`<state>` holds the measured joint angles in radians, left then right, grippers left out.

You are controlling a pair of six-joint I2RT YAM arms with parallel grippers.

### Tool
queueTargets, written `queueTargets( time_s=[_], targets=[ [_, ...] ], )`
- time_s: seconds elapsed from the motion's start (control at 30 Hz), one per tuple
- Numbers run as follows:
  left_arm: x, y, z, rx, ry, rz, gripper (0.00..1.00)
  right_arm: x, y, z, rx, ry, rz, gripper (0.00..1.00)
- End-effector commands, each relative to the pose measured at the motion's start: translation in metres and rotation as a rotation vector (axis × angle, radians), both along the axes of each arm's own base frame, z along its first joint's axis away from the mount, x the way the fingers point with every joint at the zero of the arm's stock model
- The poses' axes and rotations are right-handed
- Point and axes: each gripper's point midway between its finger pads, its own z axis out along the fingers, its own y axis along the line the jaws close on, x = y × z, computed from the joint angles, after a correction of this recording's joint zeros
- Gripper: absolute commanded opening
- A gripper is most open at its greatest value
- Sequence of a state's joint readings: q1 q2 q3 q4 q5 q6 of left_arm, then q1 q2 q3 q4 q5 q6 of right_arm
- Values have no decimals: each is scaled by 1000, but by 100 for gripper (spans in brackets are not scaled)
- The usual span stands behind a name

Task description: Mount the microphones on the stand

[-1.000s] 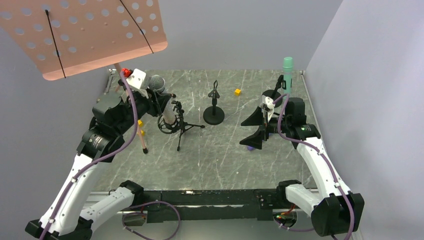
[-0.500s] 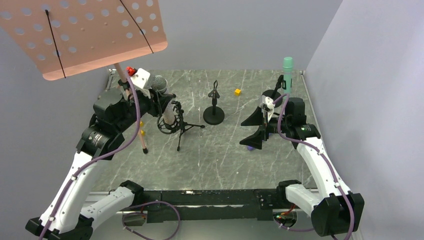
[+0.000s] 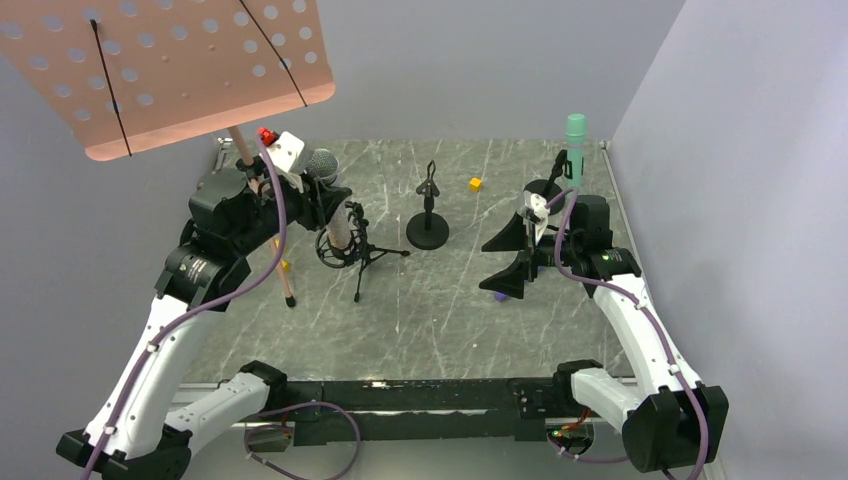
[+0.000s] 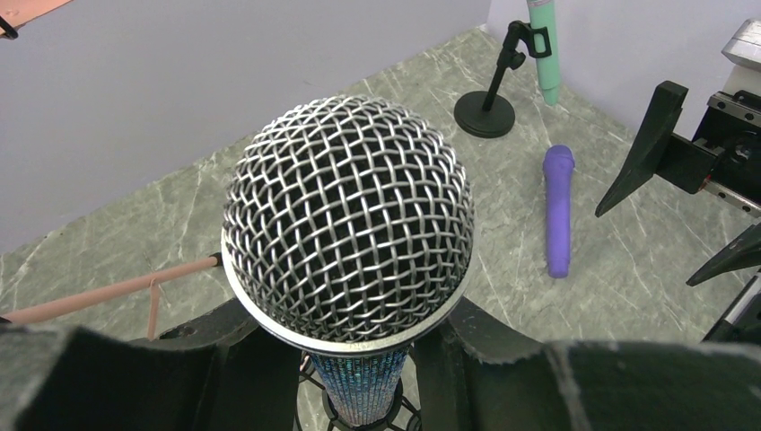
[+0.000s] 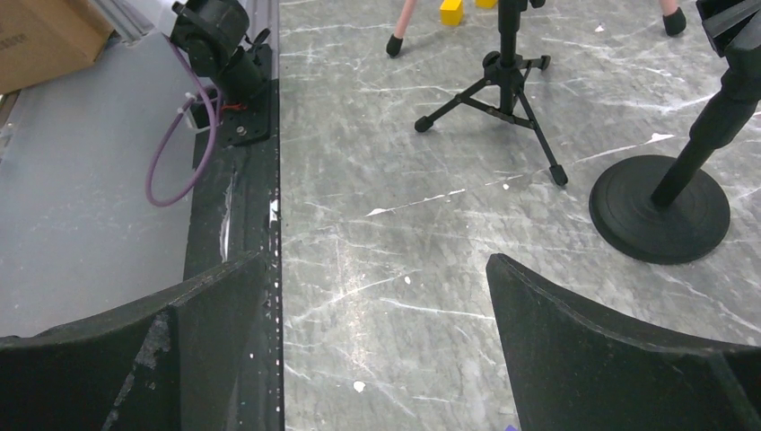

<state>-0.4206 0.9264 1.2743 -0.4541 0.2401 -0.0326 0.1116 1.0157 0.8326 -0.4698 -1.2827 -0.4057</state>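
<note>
The left gripper [image 3: 322,205] has edged closer to the black tripod stand [image 3: 352,252], its fingers pinching the glittery grey-brown microphone with a silver mesh head [image 4: 348,215] upright over the tripod's cradle; whether it is seated is hidden. Right of the tripod, the right gripper [image 5: 377,296] stays spread wide, hiding most of the purple stick microphone [image 4: 557,211].

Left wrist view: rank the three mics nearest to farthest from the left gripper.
1. mesh-head microphone: centre, gripped in the left gripper.
2. purple microphone: lying flat, right of centre.
3. teal microphone: upper right, clipped in its stand at the far edge.
</note>
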Motion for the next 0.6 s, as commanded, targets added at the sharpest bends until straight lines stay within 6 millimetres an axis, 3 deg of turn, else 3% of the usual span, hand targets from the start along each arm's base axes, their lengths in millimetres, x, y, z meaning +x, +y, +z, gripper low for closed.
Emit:
queueTargets(
  time_s=[0.0,0.57],
  targets=[
    [-9,-1,-20,29,67,-52,0,1,0,7,15,-56,23,100],
    [-18,-5,-63,-41,82,-108,0,2,0,5,13,-53,25,100]
  ],
)
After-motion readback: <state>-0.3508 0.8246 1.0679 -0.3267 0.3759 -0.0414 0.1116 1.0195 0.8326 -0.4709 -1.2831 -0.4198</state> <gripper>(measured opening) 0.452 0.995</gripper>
